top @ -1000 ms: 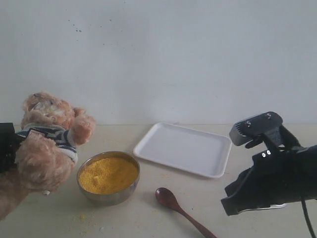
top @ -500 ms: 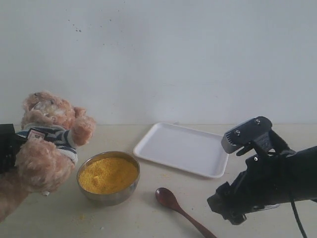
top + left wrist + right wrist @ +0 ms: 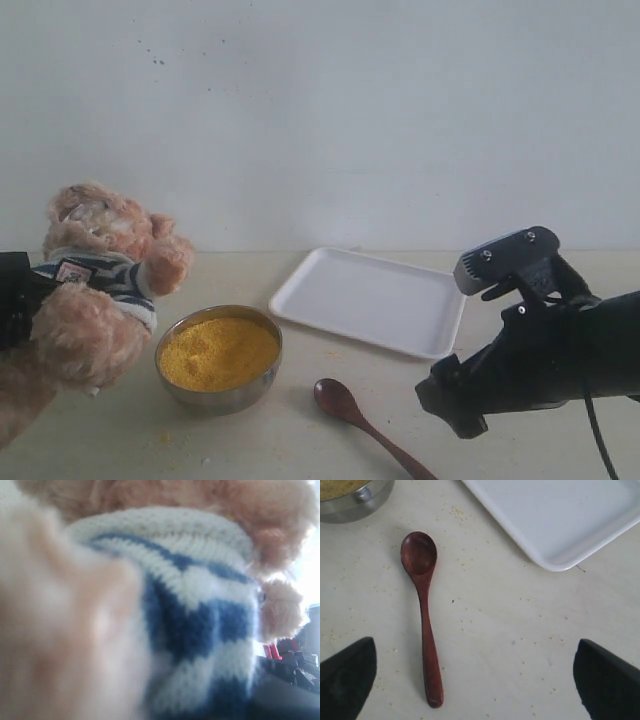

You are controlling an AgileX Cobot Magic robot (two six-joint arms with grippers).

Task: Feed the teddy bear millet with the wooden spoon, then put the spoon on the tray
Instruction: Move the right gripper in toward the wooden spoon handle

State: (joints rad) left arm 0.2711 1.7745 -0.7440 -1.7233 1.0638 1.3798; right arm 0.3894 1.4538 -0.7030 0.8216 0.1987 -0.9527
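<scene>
Light even, diffuse, fairly bright. Ext. view slightly soft. Left wrist view: teddy bear (image 3: 200,625) badly out of focus, glare at one edge. Right wrist view sharp; wooden spoon (image 3: 423,610) shadow faint.

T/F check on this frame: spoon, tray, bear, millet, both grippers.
1. The wooden spoon lies on the table, its bowl end nearest the metal bowl. True.
2. The spoon rests on the tray. False: it lies on the table, apart from the tray.
3. The right gripper is shut on the spoon. False: its jaws stand wide apart and the spoon is untouched.
4. The left gripper holds the teddy bear off the table. True.
5. The metal bowl holds millet. True.
</scene>
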